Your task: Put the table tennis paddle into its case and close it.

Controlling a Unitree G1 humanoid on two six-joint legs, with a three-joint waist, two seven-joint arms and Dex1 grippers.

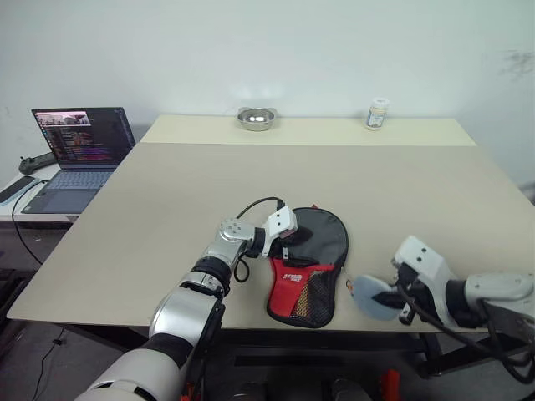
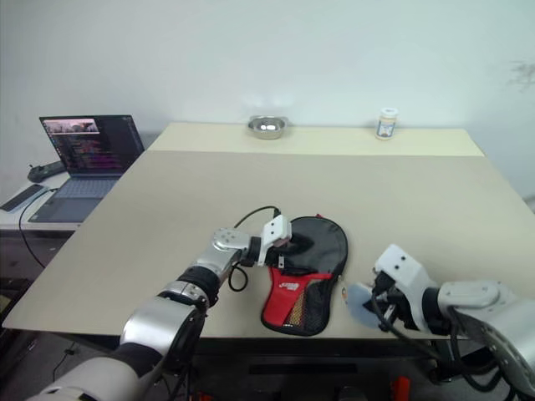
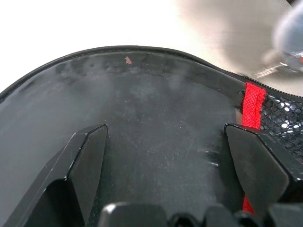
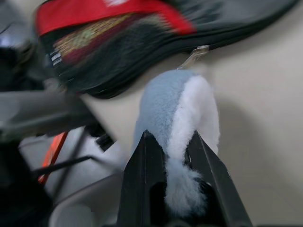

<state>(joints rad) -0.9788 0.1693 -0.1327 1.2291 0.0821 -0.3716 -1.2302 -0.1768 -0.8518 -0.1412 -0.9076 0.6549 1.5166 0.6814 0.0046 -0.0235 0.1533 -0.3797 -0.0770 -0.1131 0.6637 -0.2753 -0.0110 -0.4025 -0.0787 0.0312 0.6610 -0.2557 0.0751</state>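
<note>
The case (image 1: 322,238), black fabric with a red panel and a mesh pocket, lies flat near the table's front edge, handle end toward me. My left gripper (image 1: 287,241) hangs open just over its black round part, one finger (image 3: 87,163) on each side above the fabric. My right gripper (image 1: 389,299) is to the right of the case, by the front edge, shut on a light blue and white fluffy pad (image 4: 182,104). The case's zip pull (image 4: 196,53) lies on the table beside that pad. The table tennis paddle is hidden or out of view.
A metal bowl (image 1: 256,118) and a small white jar (image 1: 378,114) stand at the far edge of the beige table (image 1: 334,167). An open laptop (image 1: 79,150) sits on a side table to the left. A black cable loops from my left wrist.
</note>
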